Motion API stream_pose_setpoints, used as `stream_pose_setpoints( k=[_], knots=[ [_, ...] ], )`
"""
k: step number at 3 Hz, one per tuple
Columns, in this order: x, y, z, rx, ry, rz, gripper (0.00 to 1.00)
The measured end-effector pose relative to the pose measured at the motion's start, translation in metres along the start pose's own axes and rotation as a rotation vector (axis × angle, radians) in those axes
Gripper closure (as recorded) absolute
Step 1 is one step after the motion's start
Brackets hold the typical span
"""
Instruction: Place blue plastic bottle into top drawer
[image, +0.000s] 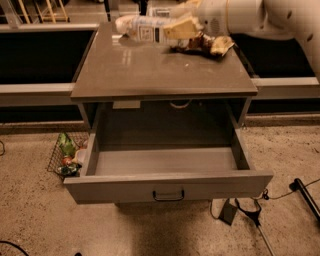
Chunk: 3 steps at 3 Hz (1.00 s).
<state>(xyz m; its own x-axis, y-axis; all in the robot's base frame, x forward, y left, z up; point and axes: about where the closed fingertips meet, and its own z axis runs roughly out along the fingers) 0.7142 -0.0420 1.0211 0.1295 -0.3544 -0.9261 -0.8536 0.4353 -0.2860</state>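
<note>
– Looking at the far end of the table (160, 70), what is seen at twelve o'clock?

– The gripper (172, 29) is found there, over the table's back edge, carried by a white arm (240, 15) that enters from about two o'clock. Its tan fingers (181, 28) are clamped on the blue plastic bottle (140, 27).

– How is the bottle lying?

– It is held on its side, with the label turned to the camera and the free end pointing to nine o'clock. The other end is covered by the fingers. Its underside is held clear of the table, and a pale reflection is seen on the tabletop below it.

– And what is beside the gripper?

– Brown-and-yellow snack bags (207, 44) are lying on the table at about one o'clock, just beside and partly under the gripper.

– Where is the top drawer?

– The top drawer (125, 189) is pulled fully out toward six o'clock, under the tabletop. Its grey floor is exposed, and a small dark handle (168, 195) is centred on its front panel. The bottle is well apart from it, up at the opposite end of the table.

– Is anything noted on the floor?

– A wire basket (62, 157) with colourful contents is set at about eight o'clock, just beside the drawer's left wall. At four o'clock a dark bar (305, 192) with a thin cable is seen.
</note>
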Motion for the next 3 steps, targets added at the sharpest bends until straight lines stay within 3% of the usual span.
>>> stream_pose_setpoints(
  k=[1, 2, 3],
  knots=[
    [0.034, 0.052, -0.001, -0.068, 0.014, 0.087, 1.00],
    [0.064, 0.085, 0.016, -0.133, 0.061, 0.120, 1.00],
    [0.065, 0.089, 0.017, -0.143, 0.059, 0.119, 1.00]
  ],
)
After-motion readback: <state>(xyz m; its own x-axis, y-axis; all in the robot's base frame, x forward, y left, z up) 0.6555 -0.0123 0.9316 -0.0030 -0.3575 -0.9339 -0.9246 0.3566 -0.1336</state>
